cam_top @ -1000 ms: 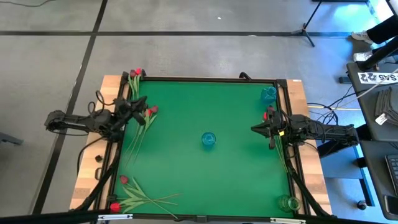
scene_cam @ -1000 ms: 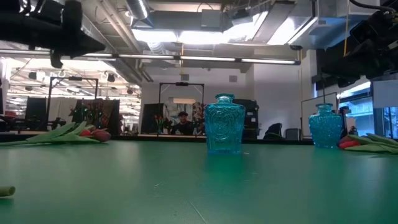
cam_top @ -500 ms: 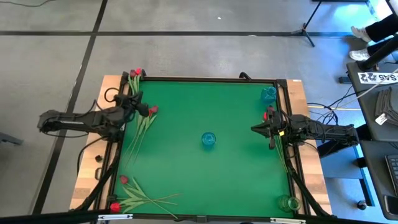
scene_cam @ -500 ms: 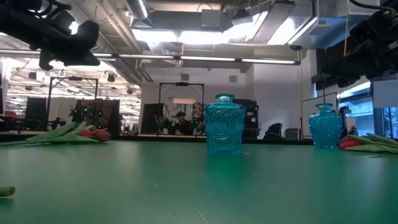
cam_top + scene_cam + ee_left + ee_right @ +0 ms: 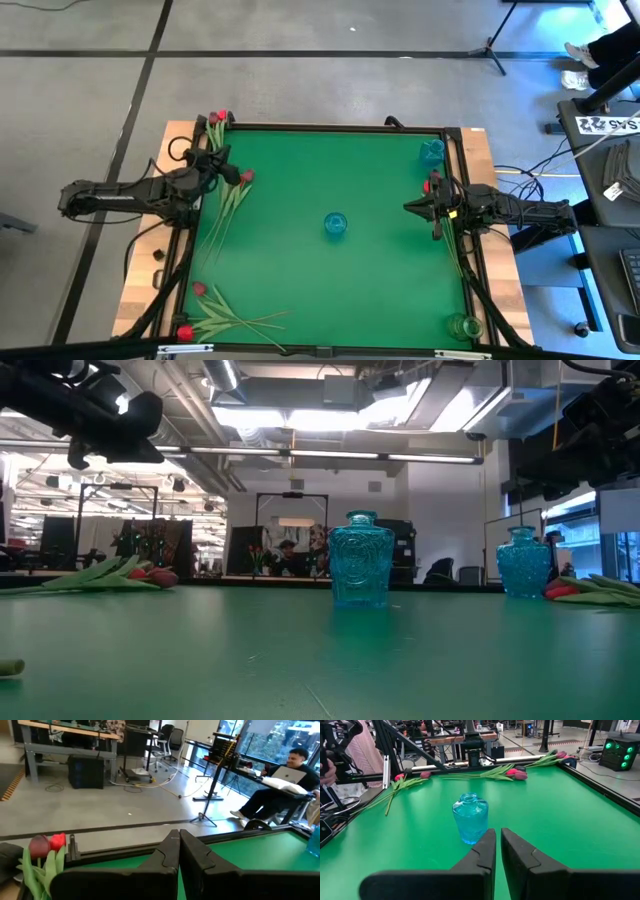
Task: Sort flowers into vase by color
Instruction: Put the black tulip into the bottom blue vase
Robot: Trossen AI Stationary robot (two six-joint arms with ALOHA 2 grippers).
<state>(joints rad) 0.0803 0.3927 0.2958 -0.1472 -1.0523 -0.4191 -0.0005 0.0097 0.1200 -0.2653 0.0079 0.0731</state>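
Left gripper (image 5: 213, 166) raised over the green table (image 5: 330, 280)'s left edge beside red tulips (image 5: 240, 178), fingers together on nothing; right gripper (image 5: 411, 207) at the right edge, likewise pressed together and empty, facing the blue vase (image 5: 335, 225) at centre, more tulips (image 5: 198, 289) near the front-left corner.

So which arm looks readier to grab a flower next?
Probably the left. Its hand sits at the mat's left edge right by a cluster of red tulips, empty. The right hand is also empty, at the right edge, with a tulip beside it, so it's close.
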